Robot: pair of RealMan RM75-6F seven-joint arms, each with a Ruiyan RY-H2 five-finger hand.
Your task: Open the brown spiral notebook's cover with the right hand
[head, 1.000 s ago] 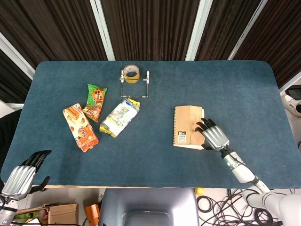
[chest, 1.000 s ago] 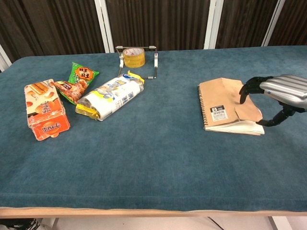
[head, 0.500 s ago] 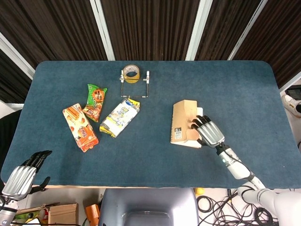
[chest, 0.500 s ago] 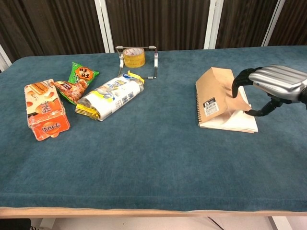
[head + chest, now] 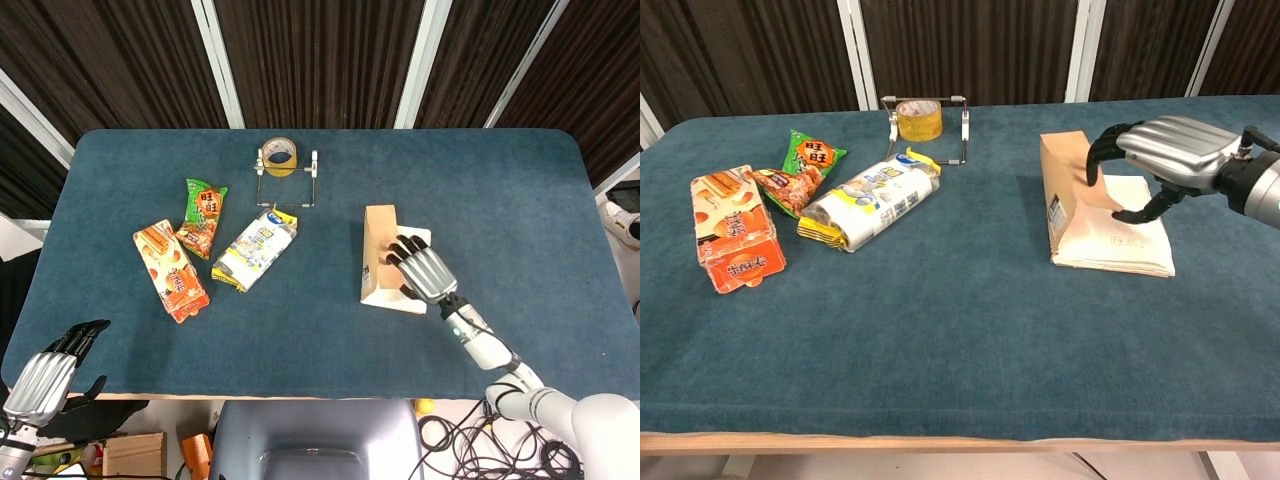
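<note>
The brown spiral notebook lies right of the table's middle. Its brown cover [image 5: 378, 250] [image 5: 1064, 192] stands almost upright on the spiral edge at the left. White pages [image 5: 1118, 242] lie bare beneath it. My right hand [image 5: 422, 270] [image 5: 1162, 150] holds the cover's free edge from the right, with its fingers curled over the top of the cover and the thumb underneath. My left hand [image 5: 45, 378] hovers above the table's near left corner, holding nothing, and shows only in the head view.
A tape roll in a wire holder [image 5: 281, 158] [image 5: 919, 119] stands at the back centre. A green snack bag [image 5: 203, 215], an orange box [image 5: 171, 270] and a white and blue packet [image 5: 255, 250] lie on the left half of the blue table [image 5: 500, 180].
My right hand has swung the cover up from nearly flat to almost upright and moved left with it, uncovering the white pages. The left hand has not moved.
</note>
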